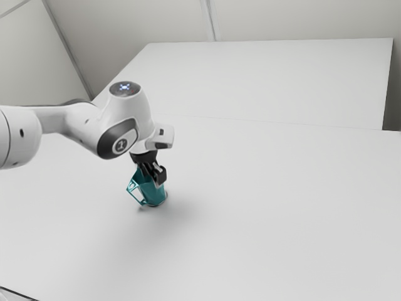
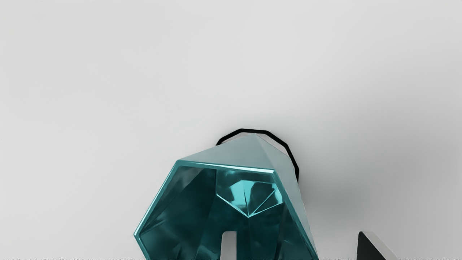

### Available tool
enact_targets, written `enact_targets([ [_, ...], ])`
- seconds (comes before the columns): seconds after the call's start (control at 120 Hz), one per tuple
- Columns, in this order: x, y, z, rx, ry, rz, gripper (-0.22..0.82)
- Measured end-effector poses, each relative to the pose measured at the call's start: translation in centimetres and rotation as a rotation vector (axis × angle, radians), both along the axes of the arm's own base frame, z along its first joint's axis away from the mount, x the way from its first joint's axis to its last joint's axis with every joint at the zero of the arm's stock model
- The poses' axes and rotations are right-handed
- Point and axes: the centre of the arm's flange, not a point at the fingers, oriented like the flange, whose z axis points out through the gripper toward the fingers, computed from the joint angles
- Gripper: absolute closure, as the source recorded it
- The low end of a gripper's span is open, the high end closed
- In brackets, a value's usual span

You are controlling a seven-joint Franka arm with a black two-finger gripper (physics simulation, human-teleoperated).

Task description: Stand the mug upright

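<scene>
While the teal mug [image 1: 150, 193] stands mouth-up on the tabletop [image 1: 263, 232], the gripper [image 1: 159, 179] is spread — one fingertip inside, one outside.

My white arm [image 1: 128, 122] reaches in from the exterior view's left and bends down, with my black gripper [image 1: 156, 178] at the top of the teal mug [image 1: 150, 192]. The mug is base-down on the white table [image 1: 282, 200], its handle [image 1: 131, 186] toward the exterior view's left. A soft shadow [image 1: 182, 212] lies around its base.
</scene>
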Motion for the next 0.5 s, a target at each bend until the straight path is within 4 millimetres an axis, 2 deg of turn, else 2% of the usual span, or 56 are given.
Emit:
enact_targets([
  [0.1,0.2,0.1,2.1,-0.008,-0.021,0.004,0.28],
  [0.175,1.3,0.2,4.6,-0.011,-0.043,0.016,0.26],
  [0.267,4.2,0.4,9.5,-0.015,-0.084,0.054,0.20],
  [0.408,10.2,0.3,17.2,-0.041,-0.113,0.136,0.10],
  [0.5,11.9,0.3,20.0,-0.070,-0.093,0.163,0.07],
])
